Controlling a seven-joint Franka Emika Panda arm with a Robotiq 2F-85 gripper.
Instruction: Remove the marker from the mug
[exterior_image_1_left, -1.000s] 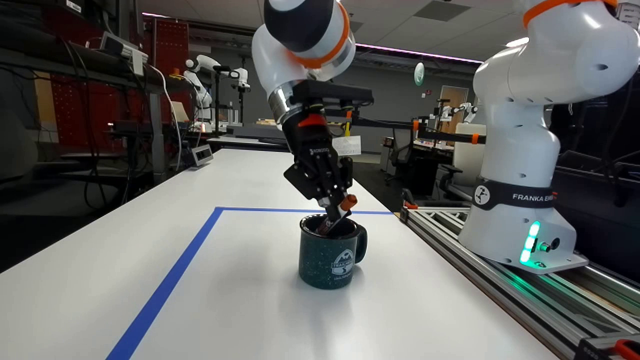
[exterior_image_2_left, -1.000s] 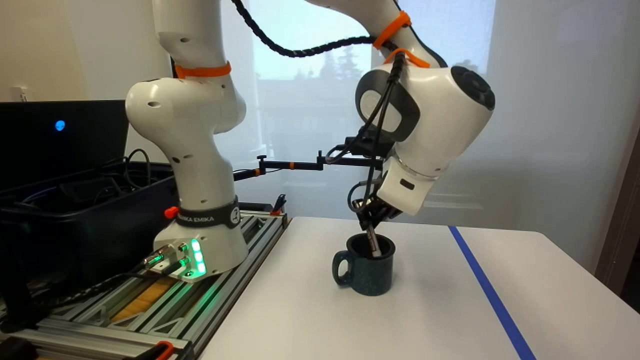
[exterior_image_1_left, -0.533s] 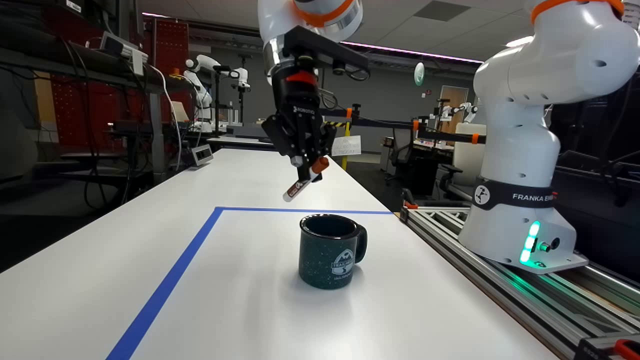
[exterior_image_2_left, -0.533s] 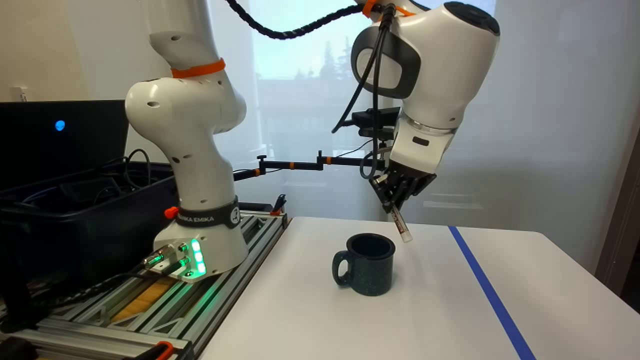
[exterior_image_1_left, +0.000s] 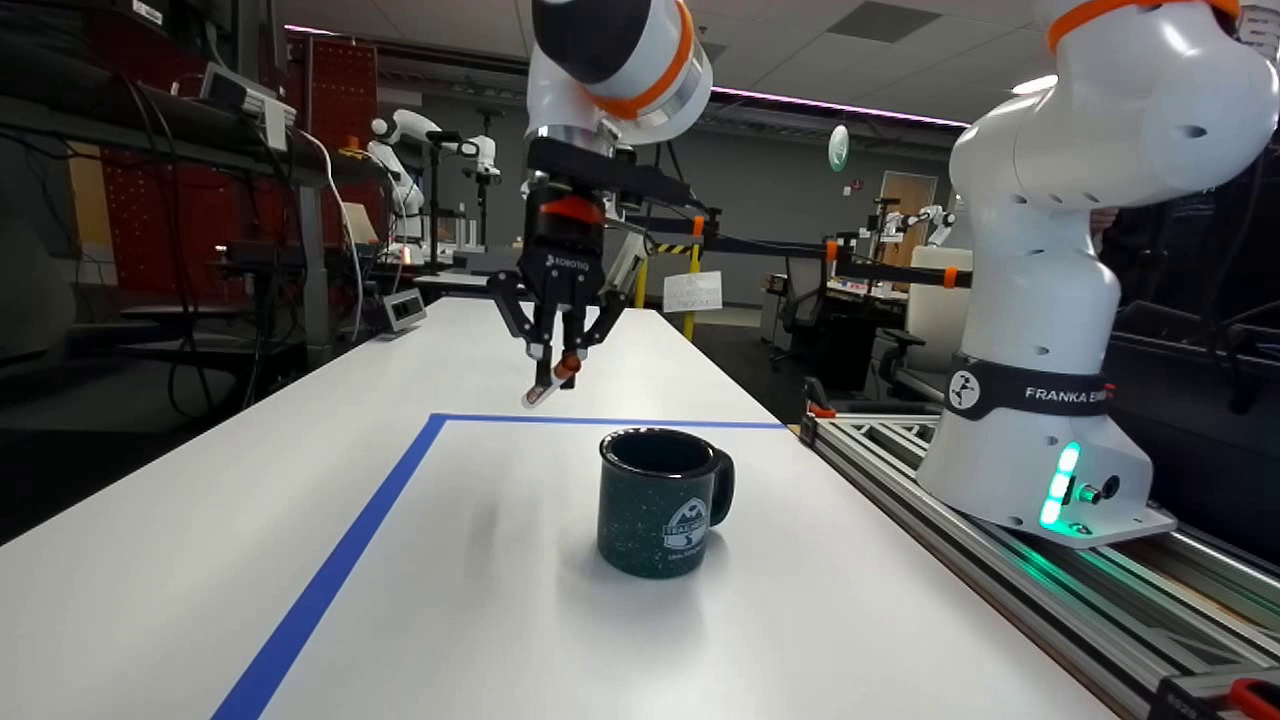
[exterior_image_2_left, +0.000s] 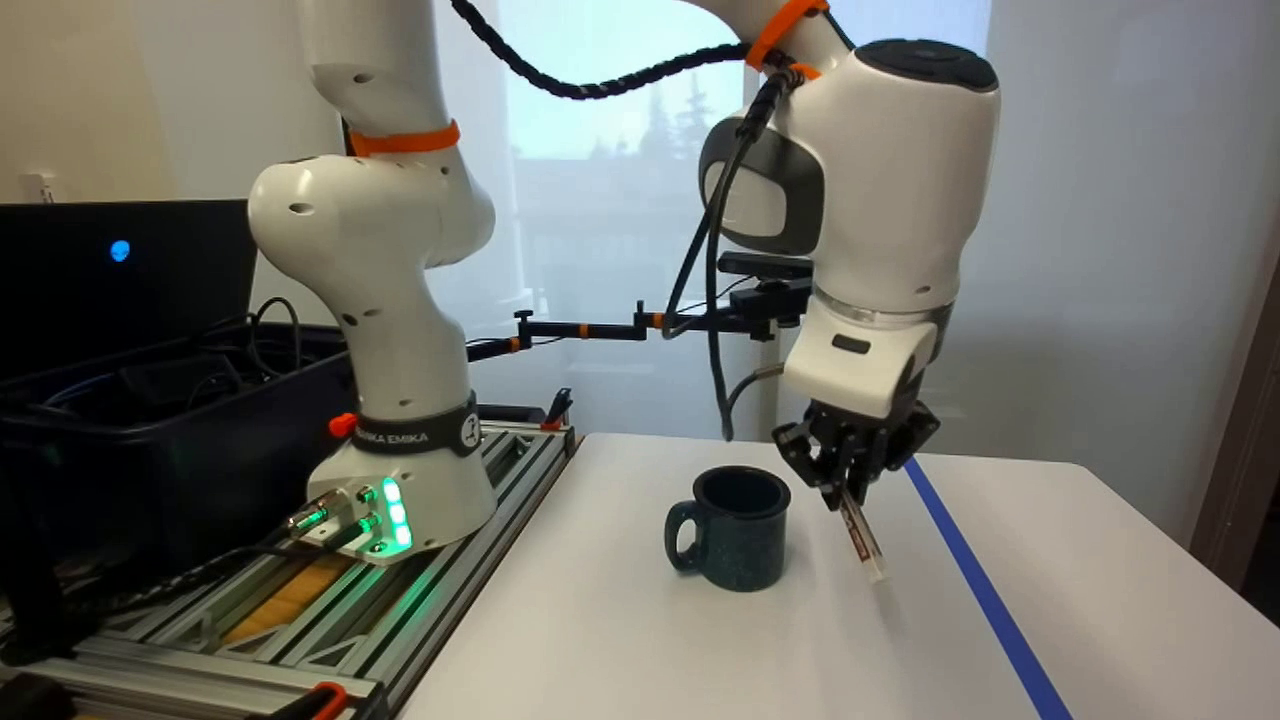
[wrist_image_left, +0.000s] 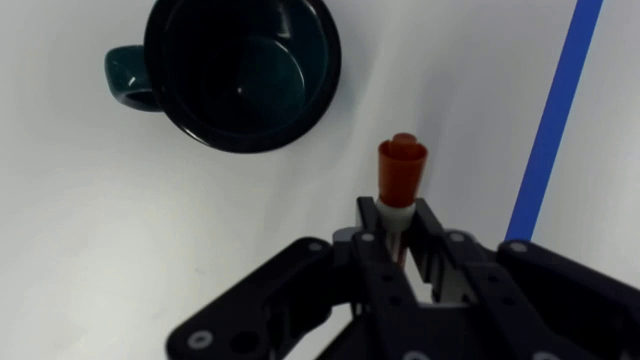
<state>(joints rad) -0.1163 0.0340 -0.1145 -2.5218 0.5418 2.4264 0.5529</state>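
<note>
The marker (exterior_image_1_left: 543, 388) has a red-orange cap, a white body and a dark red label. It also shows in an exterior view (exterior_image_2_left: 860, 538) and in the wrist view (wrist_image_left: 401, 175). My gripper (exterior_image_1_left: 556, 378) is shut on it near the cap, also seen in an exterior view (exterior_image_2_left: 846, 495) and the wrist view (wrist_image_left: 396, 215). The marker is tilted, its far end pointing down, above the table and beside the mug. The dark teal mug (exterior_image_1_left: 645, 520) stands upright, also in an exterior view (exterior_image_2_left: 742, 545). The wrist view shows its rim (wrist_image_left: 245, 144) and its empty inside.
The white table (exterior_image_1_left: 450, 620) carries a blue tape line (exterior_image_1_left: 340, 560), also seen beyond the gripper in an exterior view (exterior_image_2_left: 985, 590). The robot base (exterior_image_1_left: 1040, 470) stands on a metal rail frame along the table edge. A black bin (exterior_image_2_left: 170, 490) stands behind the base.
A second ago the marker, in my gripper, was inside the mug. It was lifted out, carried sideways away from the handle toward the tape, then lowered. The gripper is more upright; the mug stayed put.
</note>
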